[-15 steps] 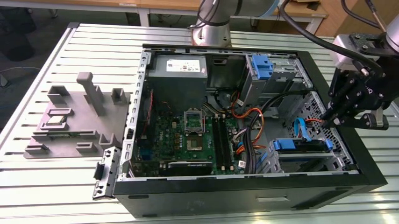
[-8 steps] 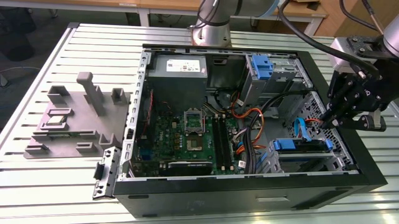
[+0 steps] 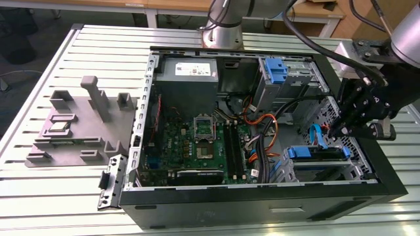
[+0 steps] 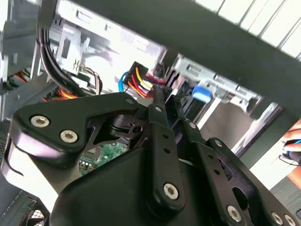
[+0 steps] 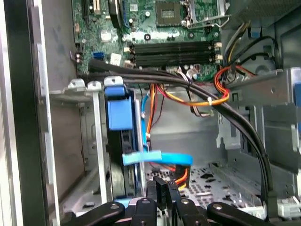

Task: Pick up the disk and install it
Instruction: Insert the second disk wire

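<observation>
Now gripper (image 3: 343, 129) just above seated disk (image 3: 317, 153)

A pale ribbed metal desk (image 3: 52, 196) is filling the exterior view, light glinting along its slats. Beyond it, a wooden table (image 3: 164, 6) is standing over dark floor (image 3: 59, 12).

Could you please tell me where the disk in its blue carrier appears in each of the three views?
Exterior view: the disk sits in the lower drive bay, at the case's side on the exterior view's right, just below the tool.
First wrist view: the disk stands edge-on in the bay.
Second wrist view: I cannot make it out.
Shared landmark: the orange cables.
</observation>
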Motion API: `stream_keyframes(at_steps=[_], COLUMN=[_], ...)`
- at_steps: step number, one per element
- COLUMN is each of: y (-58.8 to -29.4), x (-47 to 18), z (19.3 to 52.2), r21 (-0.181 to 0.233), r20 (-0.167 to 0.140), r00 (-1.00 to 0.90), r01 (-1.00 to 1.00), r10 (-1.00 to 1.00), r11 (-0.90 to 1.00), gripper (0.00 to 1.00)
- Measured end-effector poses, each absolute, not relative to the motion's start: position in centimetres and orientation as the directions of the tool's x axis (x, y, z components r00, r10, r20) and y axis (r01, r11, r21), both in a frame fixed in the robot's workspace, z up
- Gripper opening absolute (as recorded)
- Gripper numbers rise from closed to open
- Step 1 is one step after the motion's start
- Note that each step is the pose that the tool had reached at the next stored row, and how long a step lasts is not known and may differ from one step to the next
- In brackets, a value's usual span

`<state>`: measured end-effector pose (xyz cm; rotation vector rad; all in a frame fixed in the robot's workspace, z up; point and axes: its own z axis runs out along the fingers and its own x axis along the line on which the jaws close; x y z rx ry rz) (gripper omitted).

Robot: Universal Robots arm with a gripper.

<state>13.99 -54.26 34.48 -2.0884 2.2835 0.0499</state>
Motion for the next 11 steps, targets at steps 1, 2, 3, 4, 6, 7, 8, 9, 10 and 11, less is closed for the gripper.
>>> stream_keyframes(at_steps=[1, 2, 3, 4, 6, 7, 8, 9, 10, 11], y=[-54.31, -54.34, -54.35, -54.35, -54.34, -54.34, -54.34, -54.34, -54.34, -54.34], x=[13.65, 13.41, 13.32, 13.32, 13.32, 13.32, 13.32, 13.32, 13.32, 13.31], z=[34.48, 34.47, 34.47, 34.47, 34.48, 34.48, 34.47, 34.48, 34.48, 34.48], r21=[-0.010, -0.011, -0.012, -0.012, -0.012, -0.012, -0.012, -0.012, -0.012, -0.012], r20=[-0.056, -0.056, -0.056, -0.056, -0.056, -0.056, -0.056, -0.056, -0.056, -0.056], r00=[-0.089, -0.089, -0.089, -0.088, -0.088, -0.088, -0.088, -0.088, -0.088, -0.088], r01=[-0.996, -0.996, -0.996, -0.996, -0.996, -0.996, -0.996, -0.996, -0.996, -0.996], r10=[-0.994, -0.994, -0.994, -0.994, -0.994, -0.994, -0.994, -0.994, -0.994, -0.994], r11=[0.089, 0.089, 0.089, 0.089, 0.089, 0.089, 0.089, 0.089, 0.089, 0.089], gripper=[0.24, 0.24, 0.24, 0.24, 0.24, 0.24, 0.24, 0.24, 0.24, 0.24])
